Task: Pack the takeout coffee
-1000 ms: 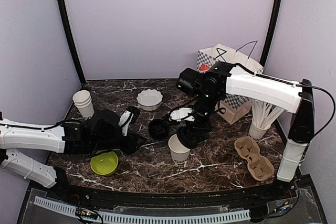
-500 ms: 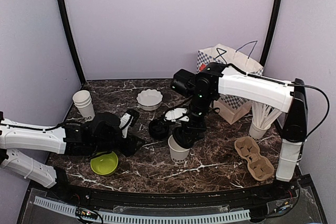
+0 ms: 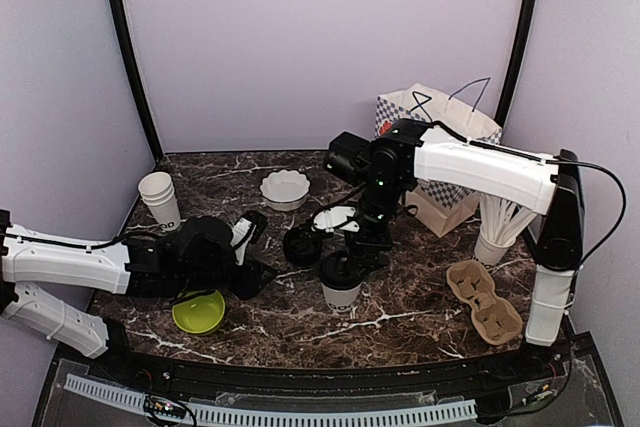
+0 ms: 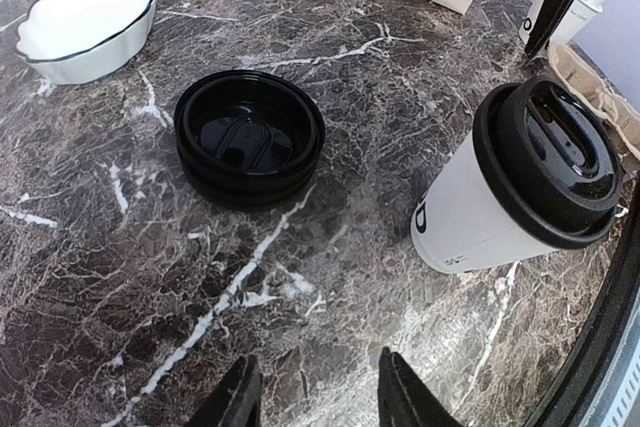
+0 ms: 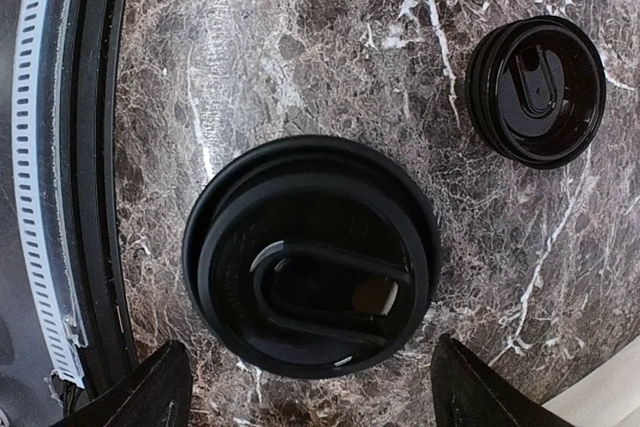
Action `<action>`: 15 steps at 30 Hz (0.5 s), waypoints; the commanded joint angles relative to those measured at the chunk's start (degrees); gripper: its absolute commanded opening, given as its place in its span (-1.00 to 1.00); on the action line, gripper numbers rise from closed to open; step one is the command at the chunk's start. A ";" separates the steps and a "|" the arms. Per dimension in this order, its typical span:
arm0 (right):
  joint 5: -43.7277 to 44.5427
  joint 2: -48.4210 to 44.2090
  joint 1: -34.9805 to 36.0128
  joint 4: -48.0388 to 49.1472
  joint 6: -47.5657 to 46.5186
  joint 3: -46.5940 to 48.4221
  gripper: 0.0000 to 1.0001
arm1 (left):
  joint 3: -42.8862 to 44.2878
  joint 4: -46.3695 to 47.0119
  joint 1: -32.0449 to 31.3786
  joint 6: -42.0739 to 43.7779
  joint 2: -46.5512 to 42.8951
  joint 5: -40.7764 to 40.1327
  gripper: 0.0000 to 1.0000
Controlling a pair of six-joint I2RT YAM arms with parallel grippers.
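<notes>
1. Cup (image 3: 341, 292) stands upright on the table (image 3: 400, 322), centre-front, with a black lid (image 3: 340, 269) on top.
2. Right gripper (image 5: 310, 352) hangs straight over the cup, pointing down. The right wrist view looks down onto the lid, which sits centred between the fingers.
3. Right jaws are wide, spread wider than the lid, with one finger (image 5: 165, 387) off each side of the rim. No contact is visible and nothing is held.
4. In the left wrist view the lid covers the whole cup rim. Black lettering on the cup's side is partly in view but unreadable.
5. Left gripper (image 4: 315, 397) sits low over the table at left, its arm reaching in from the left side. Jaws are partway apart with bare marble between the fingers; it holds nothing.
6. From the left gripper, the cup is ahead and to the right, well apart.
7. The lid stack (image 4: 248, 137) is ahead and slightly left of the left gripper. In the top view it sits near the cup's rear-left, not touching it.
8. Carrier (image 3: 484, 301) lies right of the cup, apart from it. Bag (image 3: 440, 162) stands at back right, behind the right arm.
9. Green bowl (image 3: 198, 312) sits just in front of the left arm.
</notes>
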 commanded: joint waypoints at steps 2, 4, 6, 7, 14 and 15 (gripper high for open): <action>-1.63 1.31 1.19 -0.76 0.38 2.42 0.81 | -1.36 0.79 -0.12 -0.54 -0.02 -0.93 -0.15; -1.76 1.09 1.24 -0.98 0.43 2.97 0.88 | -1.44 0.39 -0.12 -1.38 -0.05 -1.11 -0.12; -1.39 0.43 1.20 -1.21 0.60 3.62 0.89 | -1.07 -0.48 -0.12 -2.20 -0.02 -1.25 -0.09; -0.86 -0.32 1.21 -0.99 0.62 3.36 0.89 | -0.47 -1.55 -0.08 -2.83 0.06 -1.32 -0.06; -2.08 -7.44 -2.55 4.09 4.26 -0.80 0.85 | 13.40 -13.38 1.65 -8.72 5.69 8.02 0.00; -2.72 -8.67 -3.96 6.38 6.10 -2.15 0.82 | 14.74 -14.64 1.69 -9.49 6.42 10.66 0.01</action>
